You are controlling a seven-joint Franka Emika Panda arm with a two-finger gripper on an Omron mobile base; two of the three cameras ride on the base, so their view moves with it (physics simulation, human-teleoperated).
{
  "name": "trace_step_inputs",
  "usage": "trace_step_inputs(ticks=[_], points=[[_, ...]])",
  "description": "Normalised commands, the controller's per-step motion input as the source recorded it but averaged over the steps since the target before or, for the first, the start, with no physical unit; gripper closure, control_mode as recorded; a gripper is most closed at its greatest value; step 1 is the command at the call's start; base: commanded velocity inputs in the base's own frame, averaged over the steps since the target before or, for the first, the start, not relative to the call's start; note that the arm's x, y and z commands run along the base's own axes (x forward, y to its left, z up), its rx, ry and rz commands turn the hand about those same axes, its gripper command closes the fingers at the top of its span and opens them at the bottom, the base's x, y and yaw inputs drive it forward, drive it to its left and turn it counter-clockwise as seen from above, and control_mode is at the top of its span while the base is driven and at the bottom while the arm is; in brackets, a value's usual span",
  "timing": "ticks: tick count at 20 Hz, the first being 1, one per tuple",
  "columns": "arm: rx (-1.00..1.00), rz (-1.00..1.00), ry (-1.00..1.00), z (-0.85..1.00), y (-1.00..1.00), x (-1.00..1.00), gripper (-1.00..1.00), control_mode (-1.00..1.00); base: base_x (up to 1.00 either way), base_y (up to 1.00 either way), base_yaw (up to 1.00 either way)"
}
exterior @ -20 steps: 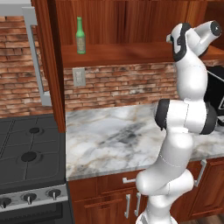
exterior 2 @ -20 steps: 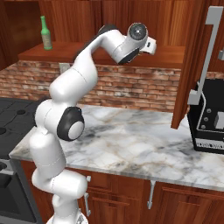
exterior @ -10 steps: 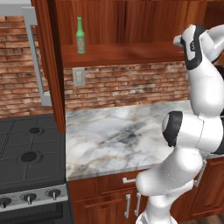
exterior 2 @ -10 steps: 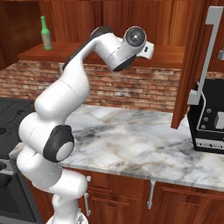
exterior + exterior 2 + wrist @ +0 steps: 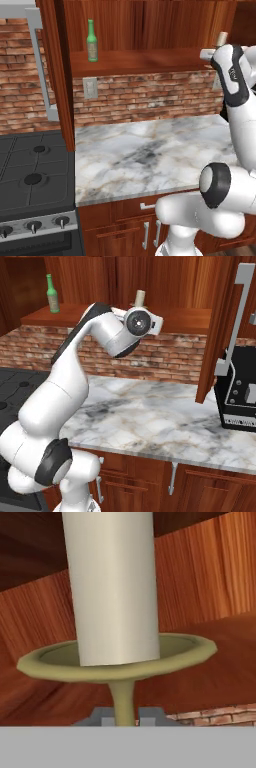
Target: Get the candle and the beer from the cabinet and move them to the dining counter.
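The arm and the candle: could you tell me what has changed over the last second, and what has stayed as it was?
The arm has folded down and pulled back from the cabinet, so the candle now shows above the wrist. In the hand view the gripper stays shut on the candle's stem. The beer still stands upright on the cabinet shelf, and the marble worktop is unchanged.
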Motion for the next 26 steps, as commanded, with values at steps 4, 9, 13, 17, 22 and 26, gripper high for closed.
trace_step_inputs(ticks=[4,9,13,17,22,26], points=[[0.00,0.07,-0.04,0.00,0.37,-0.67,1.00,-1.00,0.00,0.00,0.00],[-0.01,0.08,0.00,0.01,0.39,-0.61,1.00,-1.00,0.00,0.00,0.00],[-0.06,0.10,0.00,0.01,0.39,-0.63,1.00,-1.00,0.00,0.00,0.00],[-0.08,0.08,0.00,0.00,0.37,-0.58,1.00,-1.00,0.00,0.00,0.00],[-0.03,0.00,0.00,-0.05,0.30,-0.50,1.00,-1.00,0.00,0.00,0.00],[0.00,0.00,0.02,-0.11,0.27,-0.46,1.00,-1.00,0.00,0.00,0.00]])
